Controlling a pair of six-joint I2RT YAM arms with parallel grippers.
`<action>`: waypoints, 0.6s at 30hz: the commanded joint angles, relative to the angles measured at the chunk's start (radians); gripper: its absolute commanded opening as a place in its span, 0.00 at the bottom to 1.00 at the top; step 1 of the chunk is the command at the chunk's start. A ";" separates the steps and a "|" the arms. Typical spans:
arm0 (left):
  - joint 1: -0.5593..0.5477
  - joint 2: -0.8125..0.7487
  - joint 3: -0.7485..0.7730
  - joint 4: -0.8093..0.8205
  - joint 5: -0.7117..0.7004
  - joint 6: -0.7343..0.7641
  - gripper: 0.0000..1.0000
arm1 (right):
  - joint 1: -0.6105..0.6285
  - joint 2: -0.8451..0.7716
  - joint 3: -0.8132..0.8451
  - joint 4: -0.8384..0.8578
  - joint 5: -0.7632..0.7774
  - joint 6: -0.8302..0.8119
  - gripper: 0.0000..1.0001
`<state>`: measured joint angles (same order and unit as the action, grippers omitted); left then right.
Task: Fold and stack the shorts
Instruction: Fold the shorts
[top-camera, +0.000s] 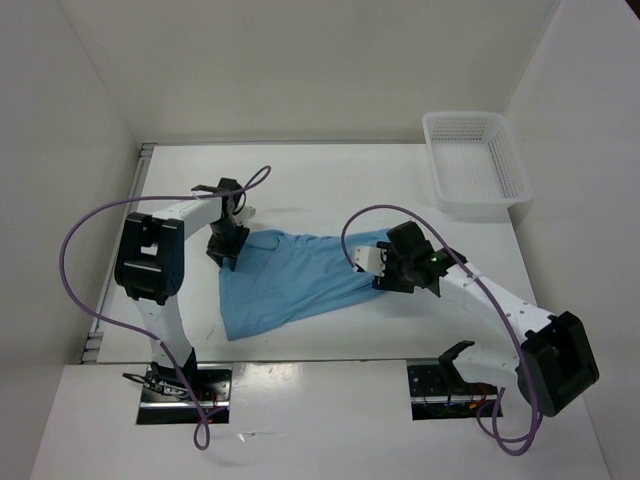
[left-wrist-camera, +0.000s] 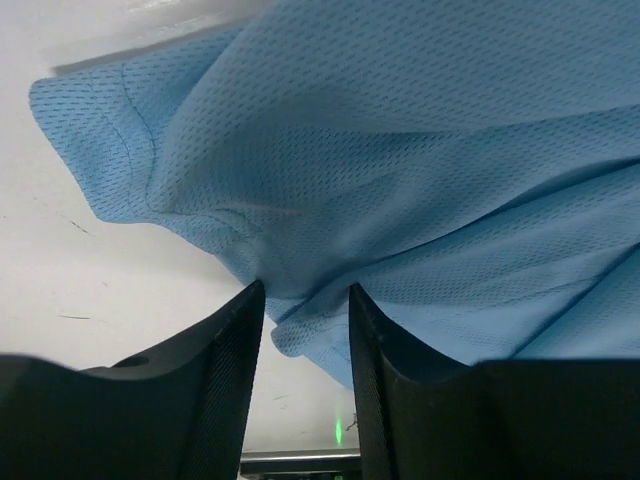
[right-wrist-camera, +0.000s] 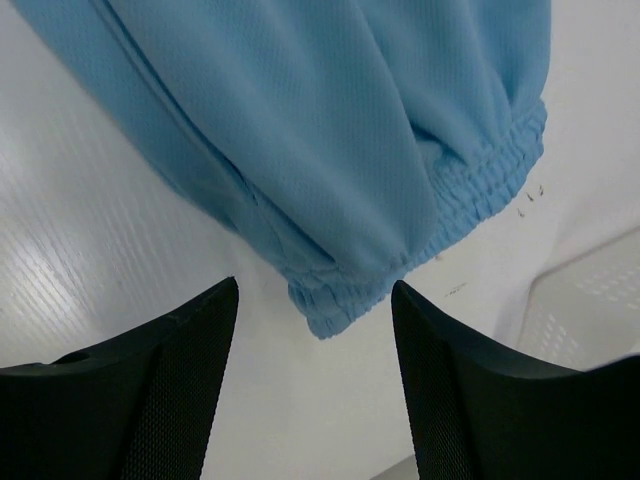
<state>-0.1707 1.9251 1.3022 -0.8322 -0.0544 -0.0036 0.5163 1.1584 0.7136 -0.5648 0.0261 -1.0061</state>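
Note:
The light blue shorts (top-camera: 295, 280) lie spread on the white table between my two grippers. My left gripper (top-camera: 228, 250) is at their far left corner. In the left wrist view (left-wrist-camera: 305, 290) its jaws are narrowed on a bunched fold of the shorts (left-wrist-camera: 400, 150), with creases running out from the pinch. My right gripper (top-camera: 372, 262) is at the right end of the shorts. In the right wrist view (right-wrist-camera: 315, 285) it is wide open, and the gathered elastic waistband corner (right-wrist-camera: 340, 305) lies just ahead of the fingertips, not touched. The drawstring is hidden.
A white plastic mesh basket (top-camera: 475, 160) stands at the back right of the table; its side shows in the right wrist view (right-wrist-camera: 590, 300). White walls close in the table on the left, back and right.

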 joint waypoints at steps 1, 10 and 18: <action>0.007 -0.011 -0.017 0.031 -0.006 0.004 0.46 | 0.016 0.021 0.044 0.046 -0.029 0.043 0.68; 0.007 -0.002 -0.037 -0.039 0.021 0.004 0.04 | 0.037 0.076 -0.054 0.131 -0.029 0.015 0.55; 0.007 -0.083 0.134 -0.159 0.022 0.004 0.04 | 0.083 0.095 -0.149 0.169 -0.020 -0.052 0.31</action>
<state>-0.1703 1.9079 1.3800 -0.9188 -0.0284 -0.0040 0.5747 1.2396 0.6022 -0.4244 0.0147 -1.0210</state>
